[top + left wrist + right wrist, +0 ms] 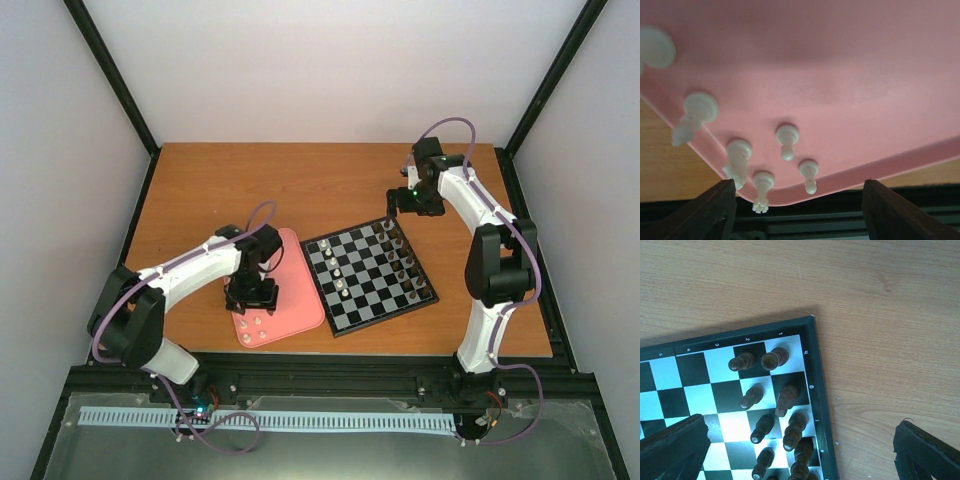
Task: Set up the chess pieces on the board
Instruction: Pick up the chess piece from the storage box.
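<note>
Several cream-white chess pieces (787,141) stand on the pink tray (840,75), grouped at its near corner (256,328). My left gripper (252,298) hovers over that end of the tray, open and empty; in the left wrist view its gripper (797,212) straddles the tray's rim, with the dark fingers (715,210) at the bottom corners. A few white pieces (337,268) stand on the board (352,312). My right gripper (413,203) is open and empty above the board's far right corner (810,325).
Dark brown pieces (782,400) fill two rows along the board's right edge (402,255). Bare wooden table (880,300) lies beyond the board. A black frame rail (330,378) runs along the near edge.
</note>
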Robot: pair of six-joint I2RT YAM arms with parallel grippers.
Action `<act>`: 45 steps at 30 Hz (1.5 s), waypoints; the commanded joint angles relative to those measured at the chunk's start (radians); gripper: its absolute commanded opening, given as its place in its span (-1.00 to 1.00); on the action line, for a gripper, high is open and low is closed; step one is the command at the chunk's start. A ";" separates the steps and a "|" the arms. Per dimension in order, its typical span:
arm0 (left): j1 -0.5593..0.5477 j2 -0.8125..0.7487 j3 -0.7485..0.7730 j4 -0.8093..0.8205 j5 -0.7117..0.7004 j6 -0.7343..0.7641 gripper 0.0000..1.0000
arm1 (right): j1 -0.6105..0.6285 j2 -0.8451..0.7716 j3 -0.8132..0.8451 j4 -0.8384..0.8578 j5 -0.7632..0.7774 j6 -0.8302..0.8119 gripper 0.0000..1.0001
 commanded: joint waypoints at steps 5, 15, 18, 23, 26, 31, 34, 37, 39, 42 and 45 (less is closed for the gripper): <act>0.011 0.001 -0.099 0.133 0.054 -0.049 0.11 | -0.007 -0.007 0.012 0.002 -0.004 -0.013 1.00; 0.011 0.066 -0.095 0.176 0.067 -0.045 -0.36 | -0.007 -0.020 -0.011 0.008 -0.001 -0.014 1.00; 0.011 0.068 -0.101 0.176 0.064 -0.044 -0.36 | -0.006 -0.026 -0.020 0.012 0.000 -0.016 1.00; 0.011 0.068 -0.111 0.178 0.056 -0.042 -0.35 | -0.007 -0.024 -0.023 0.015 -0.003 -0.014 1.00; 0.011 0.075 -0.121 0.185 0.060 -0.040 -0.42 | -0.007 -0.018 -0.015 0.013 -0.004 -0.014 1.00; 0.011 0.081 -0.139 0.195 0.062 -0.036 -0.57 | -0.008 -0.013 -0.003 0.007 -0.005 -0.015 1.00; 0.011 0.084 -0.136 0.196 0.058 -0.032 -0.74 | -0.007 -0.012 -0.003 0.006 -0.005 -0.015 1.00; 0.012 0.091 -0.125 0.190 0.053 -0.027 -0.84 | -0.007 -0.010 -0.002 0.006 -0.002 -0.015 1.00; 0.011 0.095 -0.115 0.184 0.052 -0.021 -0.93 | -0.006 -0.009 0.000 0.006 -0.002 -0.015 1.00; 0.011 0.105 -0.067 0.149 0.037 0.013 -0.99 | -0.007 -0.004 0.003 0.005 -0.001 -0.013 1.00; 0.007 0.119 0.022 0.082 0.030 0.057 -0.98 | -0.007 -0.001 0.005 0.004 -0.001 -0.013 1.00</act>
